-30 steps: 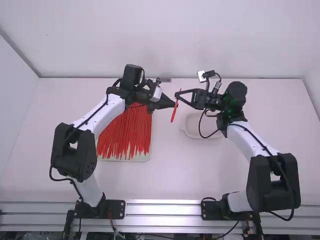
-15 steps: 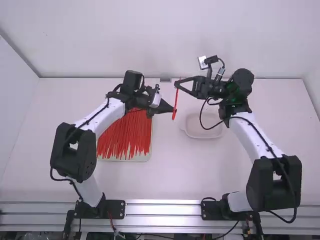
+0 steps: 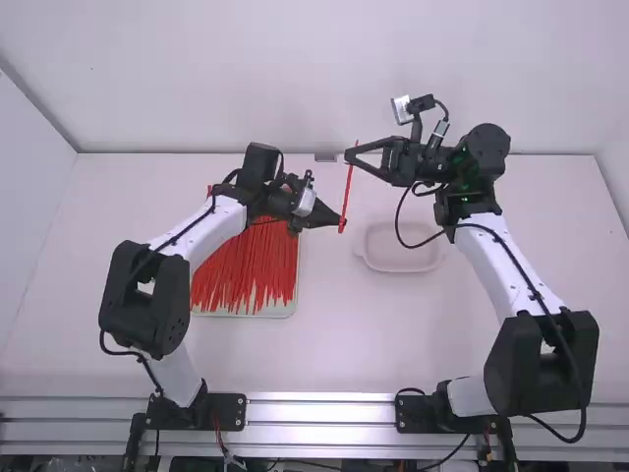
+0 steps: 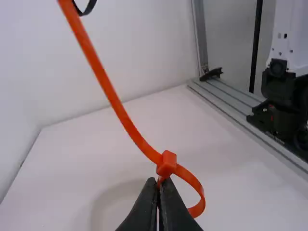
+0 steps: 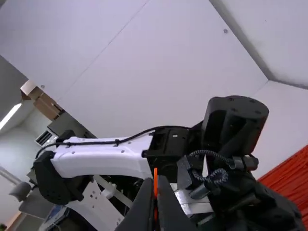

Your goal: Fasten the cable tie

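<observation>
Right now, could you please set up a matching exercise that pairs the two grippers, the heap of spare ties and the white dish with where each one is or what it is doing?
Things:
1. left gripper
2. right gripper
3. heap of red ties
4. white dish

Places or states:
A. lying on a board under the left arm
B. shut on the raised tail end of the cable tie
C. resting on the table, to the right of the cable tie
D. shut on the cable tie right by its looped head

Pairs: 1-D, 2-B, 3-A, 4-C.
</observation>
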`<control>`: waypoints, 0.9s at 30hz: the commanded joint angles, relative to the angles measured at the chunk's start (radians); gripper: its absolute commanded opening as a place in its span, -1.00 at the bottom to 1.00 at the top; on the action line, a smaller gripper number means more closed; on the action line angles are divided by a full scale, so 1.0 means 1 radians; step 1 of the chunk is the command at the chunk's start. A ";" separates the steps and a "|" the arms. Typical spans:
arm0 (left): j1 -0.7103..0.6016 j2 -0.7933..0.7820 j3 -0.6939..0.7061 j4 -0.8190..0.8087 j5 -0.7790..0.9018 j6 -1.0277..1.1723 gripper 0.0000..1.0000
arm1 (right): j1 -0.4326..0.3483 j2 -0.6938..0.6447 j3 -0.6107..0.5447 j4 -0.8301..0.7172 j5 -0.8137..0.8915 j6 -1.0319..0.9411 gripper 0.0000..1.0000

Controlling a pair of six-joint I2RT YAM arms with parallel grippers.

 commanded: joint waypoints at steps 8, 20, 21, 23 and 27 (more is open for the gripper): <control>0.037 0.013 -0.031 0.272 -0.026 -0.352 -0.96 | -0.008 -0.018 0.064 -0.152 -0.028 -0.146 0.12; 0.066 0.013 -0.031 0.726 -0.026 -0.823 -0.95 | -0.022 -0.018 0.064 -0.638 -0.026 -0.570 0.97; 0.065 0.013 -0.031 0.750 -0.026 -0.850 -0.96 | -0.021 -0.018 0.064 -0.670 -0.027 -0.607 0.97; 0.060 0.013 -0.031 0.807 -0.026 -0.909 -0.96 | -0.020 -0.018 0.064 -0.741 -0.022 -0.687 0.97; 0.058 0.013 -0.031 0.833 -0.026 -0.927 -0.96 | -0.005 -0.018 0.064 -0.792 0.023 -0.742 0.97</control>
